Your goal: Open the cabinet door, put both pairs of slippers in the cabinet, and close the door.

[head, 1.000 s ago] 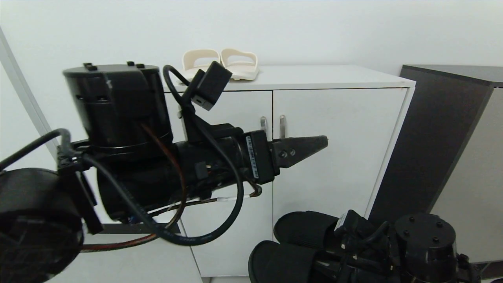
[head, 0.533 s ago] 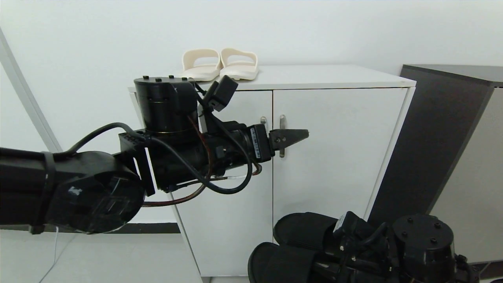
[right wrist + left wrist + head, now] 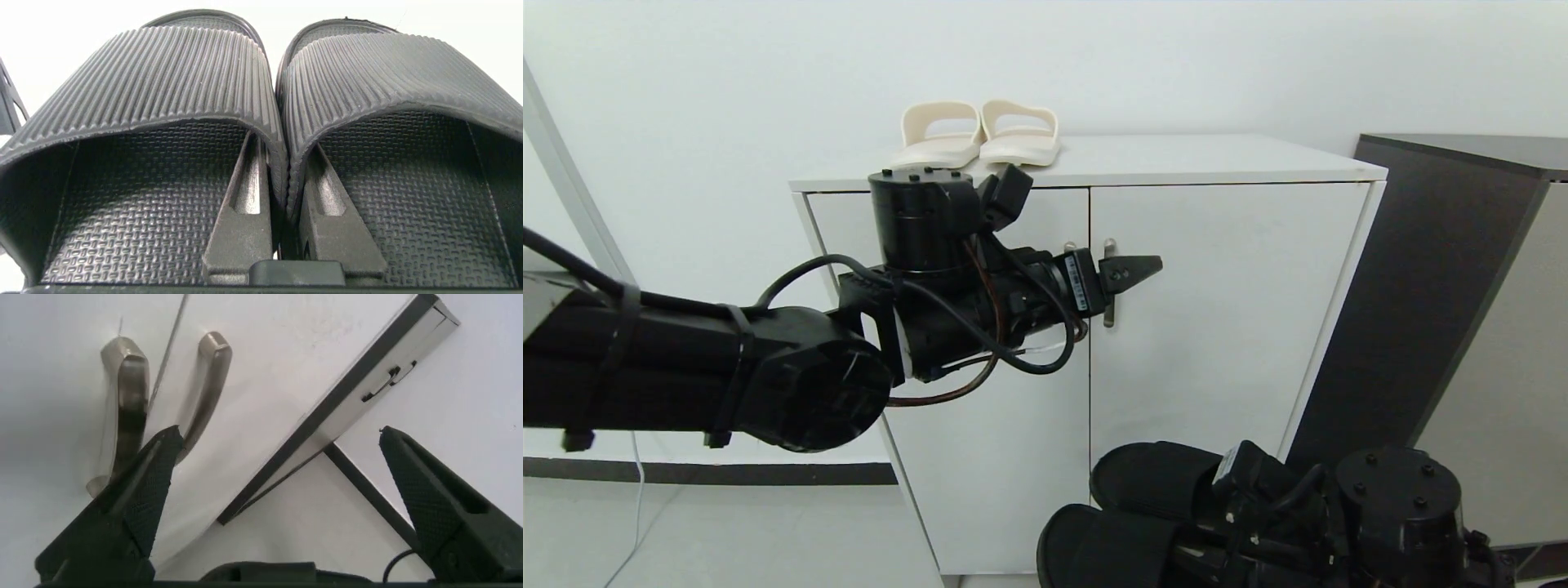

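Cabinet door handles (image 3: 1108, 282), vertical bars at frame centre, sit just behind my wide-open left tool (image 3: 1145, 267), nearer one finger (image 3: 139, 498) than centred; right tool (image 3: 284, 163) clamps the black slippers (image 3: 1152, 478) at lower right.

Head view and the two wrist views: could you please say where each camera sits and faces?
Head view: on the robot's head, facing forward and down at the white cabinet with cream slippers on top; both arms show, left claw at the door handles.
Left wrist view: on the left wrist, facing along its open claw at the handles.
Right wrist view: on the right wrist, facing along the right claw, shut on the black slippers.
Shared: head and left wrist views show the handles.
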You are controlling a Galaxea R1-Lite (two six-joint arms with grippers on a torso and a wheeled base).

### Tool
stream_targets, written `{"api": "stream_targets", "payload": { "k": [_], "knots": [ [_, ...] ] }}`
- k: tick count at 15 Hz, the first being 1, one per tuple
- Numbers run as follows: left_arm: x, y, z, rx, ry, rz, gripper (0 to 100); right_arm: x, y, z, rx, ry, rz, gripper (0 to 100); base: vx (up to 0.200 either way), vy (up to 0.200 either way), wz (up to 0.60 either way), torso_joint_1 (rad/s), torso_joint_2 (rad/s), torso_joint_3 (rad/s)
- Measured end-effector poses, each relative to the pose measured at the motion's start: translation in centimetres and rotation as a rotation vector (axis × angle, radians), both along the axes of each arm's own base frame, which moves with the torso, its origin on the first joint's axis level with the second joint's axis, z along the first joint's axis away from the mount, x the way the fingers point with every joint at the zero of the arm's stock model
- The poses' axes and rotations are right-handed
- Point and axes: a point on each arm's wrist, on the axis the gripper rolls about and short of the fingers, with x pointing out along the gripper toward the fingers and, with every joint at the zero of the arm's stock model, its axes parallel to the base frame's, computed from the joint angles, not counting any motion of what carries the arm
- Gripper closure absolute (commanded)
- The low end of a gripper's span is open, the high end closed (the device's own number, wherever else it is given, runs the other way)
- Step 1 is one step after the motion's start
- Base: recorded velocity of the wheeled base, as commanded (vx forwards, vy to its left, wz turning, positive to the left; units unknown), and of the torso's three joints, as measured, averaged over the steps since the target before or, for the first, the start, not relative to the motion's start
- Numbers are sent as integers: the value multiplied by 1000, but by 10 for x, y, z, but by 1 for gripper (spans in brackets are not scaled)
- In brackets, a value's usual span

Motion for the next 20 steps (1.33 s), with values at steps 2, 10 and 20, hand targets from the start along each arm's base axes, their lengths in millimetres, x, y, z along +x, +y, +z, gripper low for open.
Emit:
{"api": "stream_targets", "payload": {
  "k": [2,10,20],
  "knots": [
    [6,-4,0,-5,2,4,0,0,0,0,-5,-7,3,100,0,0,0,0,0,0],
    [36,-19,-8,-32,17,53,100,0,0,1,10,-21,5,100,0,0,0,0,0,0],
    [13,-10,-13,1,52,37,100,-18,-10,-5,58,17,186,100,0,0,0,0,0,0]
  ]
}}
